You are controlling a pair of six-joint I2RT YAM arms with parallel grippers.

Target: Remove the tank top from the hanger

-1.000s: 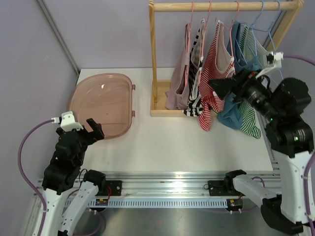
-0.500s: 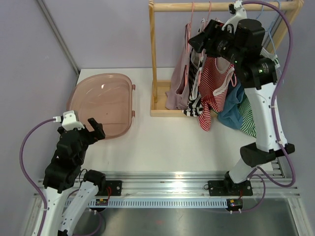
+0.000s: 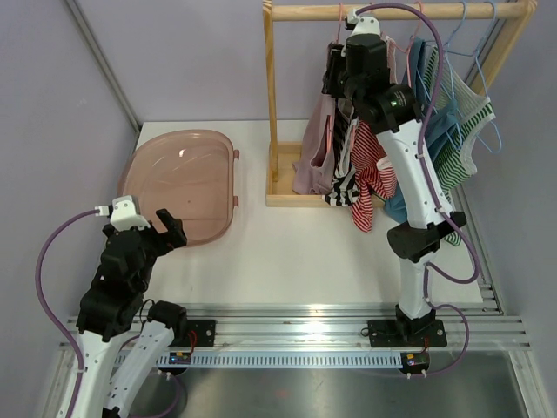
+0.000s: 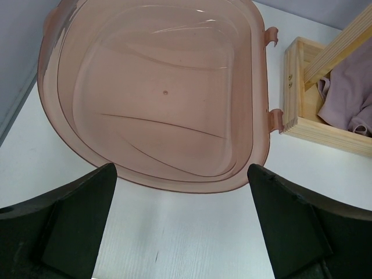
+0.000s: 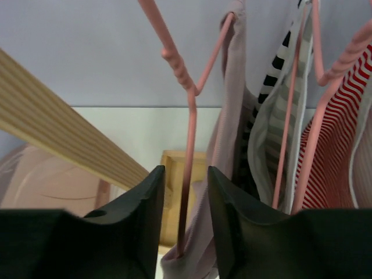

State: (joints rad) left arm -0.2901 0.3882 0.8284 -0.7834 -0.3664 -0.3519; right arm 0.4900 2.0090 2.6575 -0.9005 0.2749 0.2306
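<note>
A mauve tank top (image 3: 315, 152) hangs on a pink hanger (image 5: 189, 133) at the left end of the wooden rack (image 3: 270, 96). My right gripper (image 3: 333, 74) is raised to that hanger, just under the rail. In the right wrist view its fingers (image 5: 186, 170) straddle the hanger's vertical wire with a gap on each side, so it is open; the mauve top (image 5: 229, 116) hangs just right of the wire. My left gripper (image 3: 168, 228) is open and empty, raised over the table near the pink basin (image 3: 174, 187); it also shows in the left wrist view (image 4: 181, 168).
Black-and-white striped (image 3: 348, 183), red striped (image 3: 370, 174), blue (image 3: 405, 205) and green striped (image 3: 457, 152) tops hang right of the mauve one. The rack's wooden base tray (image 4: 302, 87) stands beside the basin (image 4: 163, 93). The rack post crosses the right wrist view (image 5: 58, 133).
My right arm has swung left and slightly down, from beside the blue and green tops to the leftmost pink hanger, pushing the right-hand tops aside. The left arm has not moved.
</note>
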